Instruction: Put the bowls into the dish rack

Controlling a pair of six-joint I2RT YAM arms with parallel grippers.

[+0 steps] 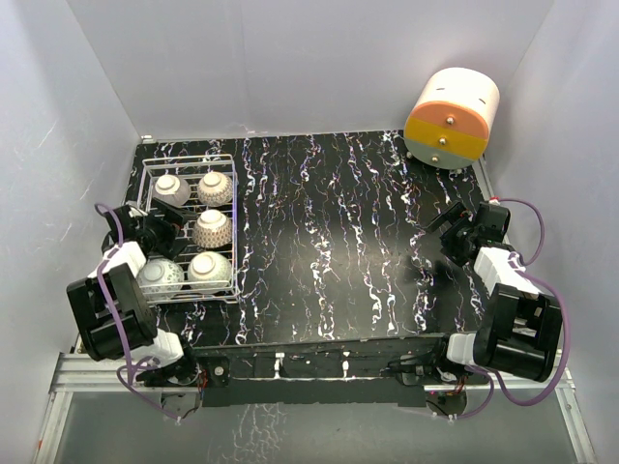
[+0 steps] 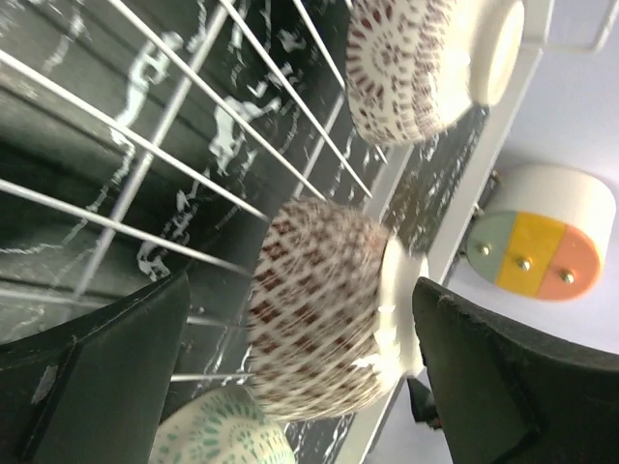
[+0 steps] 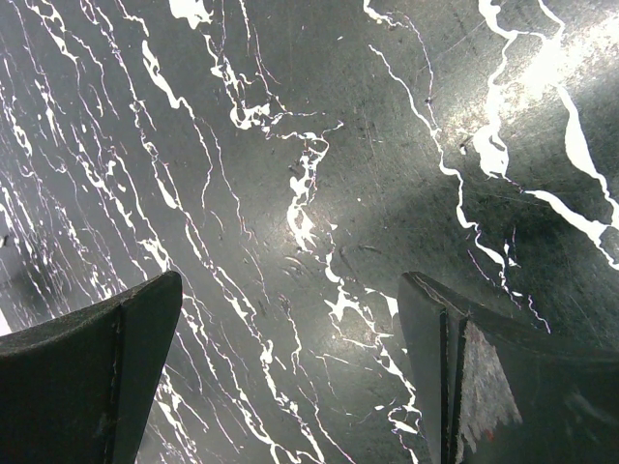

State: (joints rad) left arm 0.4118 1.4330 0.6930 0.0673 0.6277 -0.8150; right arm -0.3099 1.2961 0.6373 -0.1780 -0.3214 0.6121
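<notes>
Bowls (image 1: 212,228), round patterned ceramic, fill white wire rack (image 1: 190,160).

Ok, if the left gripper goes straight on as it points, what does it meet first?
Probably the brown-latticed bowl in the dish rack. It sits centred ahead of the left gripper, between its open jaws, though depth is unclear.

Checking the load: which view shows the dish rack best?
The top view: the whole rack, five bowls inside. The left wrist view shows only part of it and three bowls close up; the right wrist view shows only table.
</notes>
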